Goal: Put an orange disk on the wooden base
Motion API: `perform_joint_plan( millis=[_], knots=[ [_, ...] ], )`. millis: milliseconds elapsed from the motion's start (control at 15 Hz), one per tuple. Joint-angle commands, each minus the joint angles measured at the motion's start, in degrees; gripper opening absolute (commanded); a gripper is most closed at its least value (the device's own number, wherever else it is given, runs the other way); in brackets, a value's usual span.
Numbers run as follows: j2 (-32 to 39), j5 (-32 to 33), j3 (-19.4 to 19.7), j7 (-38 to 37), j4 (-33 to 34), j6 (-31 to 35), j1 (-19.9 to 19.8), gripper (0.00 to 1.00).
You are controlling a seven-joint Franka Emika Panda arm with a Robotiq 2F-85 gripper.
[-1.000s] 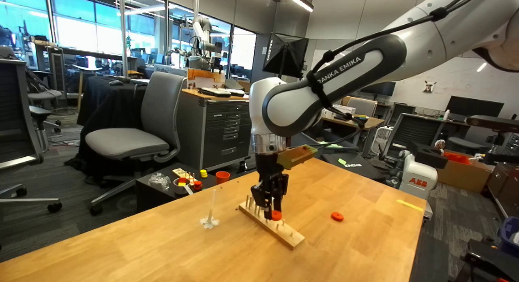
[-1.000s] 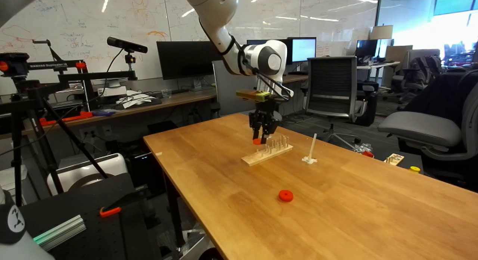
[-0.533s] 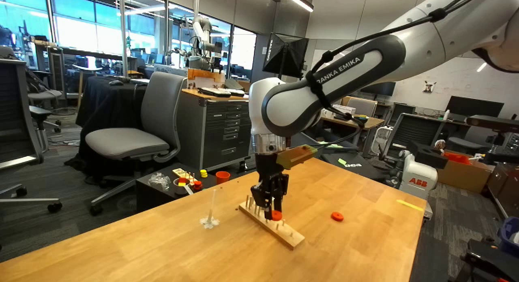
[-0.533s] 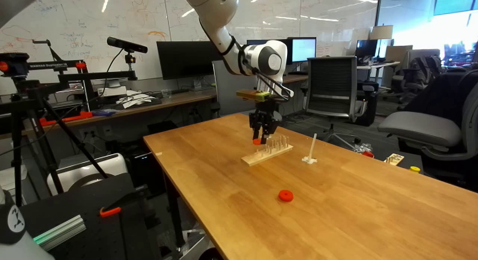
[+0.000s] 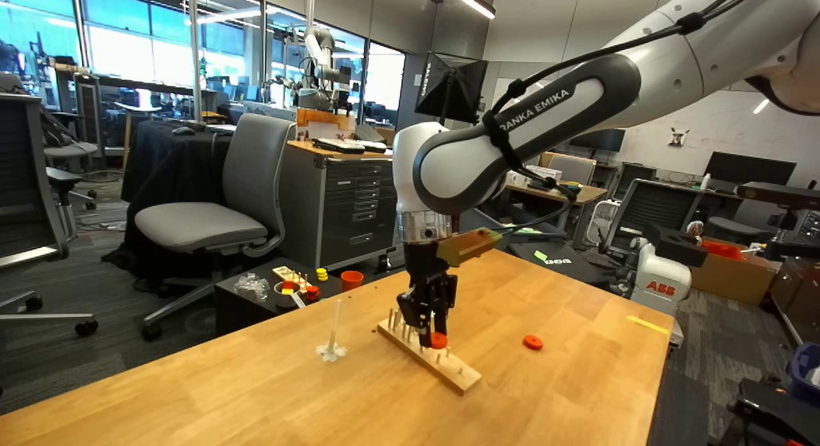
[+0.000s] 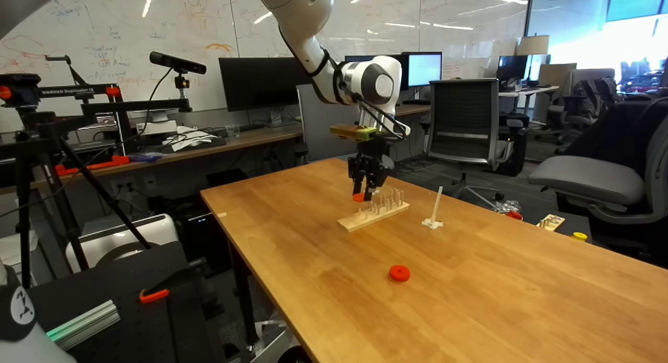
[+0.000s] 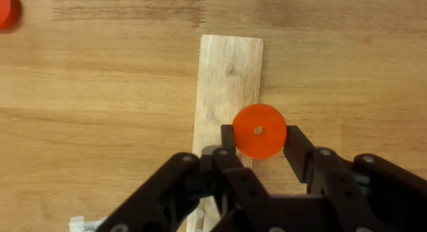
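Little is changed from 1 second ago: in an exterior view the orange disk (image 5: 439,341) has been held still, while the wooden base (image 7: 217,88) is left where it was. By that, fine alignment is judged to be under way, with placing not yet done. The disk is gripped across its rim by the tool (image 7: 260,136). In the wrist view it is held over the base's 3 o'clock edge, partly overhanging; its height cannot be told. A bare pin (image 7: 209,115) is seen between 9 and 10 o'clock of the disk, an end pin (image 7: 229,68) at 11; any pin underneath is hidden. A small shift toward 9 o'clock is probably called for before lowering. A taller pin (image 7: 200,213), at 7 o'clock, could be knocked by the tool. Open bench (image 7: 350,92) is offered toward 3 o'clock in the wrist view, with no bench edge shown there; the loose disk (image 7: 7,10) is well apart at 10 o'clock. In both exterior views, the base's taller-pinned end is set near a bench edge.
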State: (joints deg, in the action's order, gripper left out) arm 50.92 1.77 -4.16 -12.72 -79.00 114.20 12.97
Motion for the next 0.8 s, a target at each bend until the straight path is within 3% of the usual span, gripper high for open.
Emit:
perform_joint_plan(
  millis=[0,533,600,733],
  knots=[
    [0.17,-0.3,0.34,0.11,0.38,-0.27,0.33,0.43],
    [0.17,-0.3,0.34,0.1,0.44,-0.35,0.33,0.43],
    [0.17,-0.3,0.34,0.1,0.44,-0.35,0.33,0.18],
    [0.46,-0.29,0.47,-0.33,0.47,-0.18,0.44,0.18]
  ],
)
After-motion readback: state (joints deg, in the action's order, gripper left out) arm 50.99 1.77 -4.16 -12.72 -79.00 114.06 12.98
